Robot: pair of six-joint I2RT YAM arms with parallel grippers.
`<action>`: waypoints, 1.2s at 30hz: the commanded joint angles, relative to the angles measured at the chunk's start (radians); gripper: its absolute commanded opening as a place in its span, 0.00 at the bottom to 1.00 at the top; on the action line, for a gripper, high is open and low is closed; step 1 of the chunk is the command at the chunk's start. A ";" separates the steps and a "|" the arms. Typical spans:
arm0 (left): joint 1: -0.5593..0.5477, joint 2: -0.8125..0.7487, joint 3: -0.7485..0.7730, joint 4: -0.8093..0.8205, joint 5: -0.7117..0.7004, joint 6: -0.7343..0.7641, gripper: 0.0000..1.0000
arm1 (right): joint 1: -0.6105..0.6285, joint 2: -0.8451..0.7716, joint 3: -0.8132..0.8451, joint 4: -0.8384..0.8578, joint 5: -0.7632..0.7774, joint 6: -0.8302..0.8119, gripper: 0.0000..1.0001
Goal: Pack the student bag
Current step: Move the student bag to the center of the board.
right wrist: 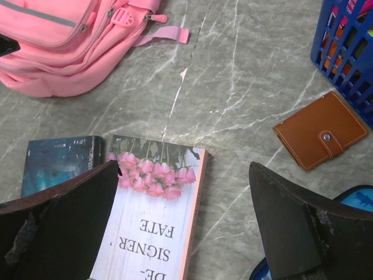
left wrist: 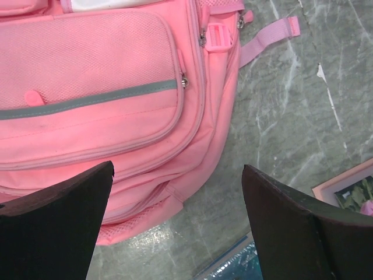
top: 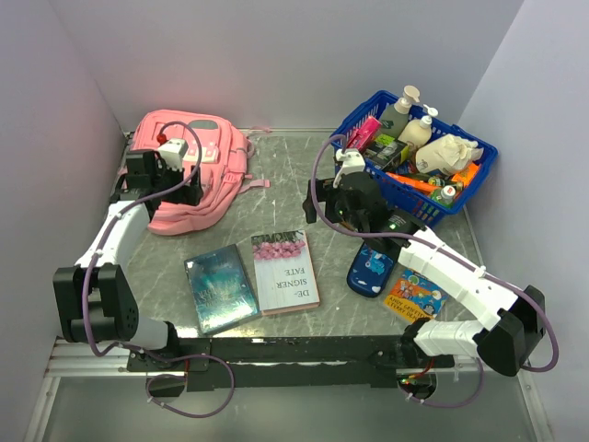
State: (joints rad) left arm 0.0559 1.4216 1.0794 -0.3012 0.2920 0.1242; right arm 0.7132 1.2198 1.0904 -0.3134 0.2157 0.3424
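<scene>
Backpack (top: 225, 157), pink soft fabric, laid flat under L gripper (left wrist: 178, 165); R gripper (right wrist: 184, 164) held near blue basket; both spread wide.

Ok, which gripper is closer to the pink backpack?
Left. The left gripper hangs over the student bag; the right gripper is apart, near the blue basket.

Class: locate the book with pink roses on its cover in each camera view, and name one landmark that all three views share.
Top external: the rose book lies at the centre, just right of the blue book.
Left wrist: only a corner shows, low at the right edge.
Right wrist: lower centre, title upside down.
Shared landmark: the pink backpack.
</scene>
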 commanded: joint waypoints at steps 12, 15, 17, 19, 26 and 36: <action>0.032 0.088 -0.020 0.068 -0.046 0.080 0.96 | -0.017 -0.040 -0.010 0.036 -0.006 -0.006 1.00; 0.033 0.146 -0.021 0.089 -0.129 0.116 0.96 | -0.017 -0.051 -0.026 0.048 -0.009 -0.008 1.00; 0.033 0.163 -0.047 0.125 -0.162 0.143 0.96 | -0.017 -0.052 -0.032 0.051 -0.013 -0.005 1.00; 0.032 0.163 -0.082 0.160 -0.174 0.173 0.96 | -0.018 -0.052 -0.041 0.054 -0.018 -0.005 1.00; 0.015 0.143 -0.127 0.240 -0.191 0.227 0.96 | -0.020 -0.043 -0.046 0.074 -0.061 0.004 1.00; -0.048 0.083 -0.110 0.161 -0.171 0.337 0.98 | -0.020 -0.036 -0.050 0.085 -0.093 0.017 1.00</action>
State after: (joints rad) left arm 0.0128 1.5326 0.9318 -0.0963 0.0933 0.3901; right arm 0.6991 1.1976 1.0412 -0.2714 0.1364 0.3477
